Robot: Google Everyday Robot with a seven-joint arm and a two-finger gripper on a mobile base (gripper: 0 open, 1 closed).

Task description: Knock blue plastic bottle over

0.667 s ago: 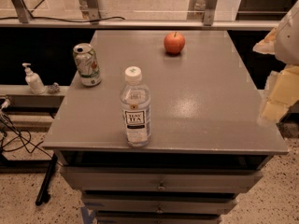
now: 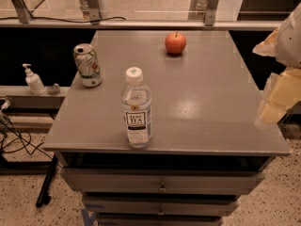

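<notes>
The blue plastic bottle [image 2: 137, 110] stands upright near the front edge of the grey table [image 2: 202, 102], left of centre. It is clear with a white cap and a white-and-dark label. My gripper [image 2: 277, 98] shows as pale yellowish blocks at the right edge of the view, over the table's right side. It is far to the right of the bottle and touches nothing.
A green-and-white drink can [image 2: 87, 65] stands at the table's left edge. A red apple [image 2: 175, 43] sits at the back. A small white pump bottle [image 2: 34, 79] is on a low shelf to the left. Drawers [image 2: 162, 182] lie under the tabletop. Cables lie on the floor at left.
The gripper has barely moved at the right edge. The bottle, can and apple have not moved.
</notes>
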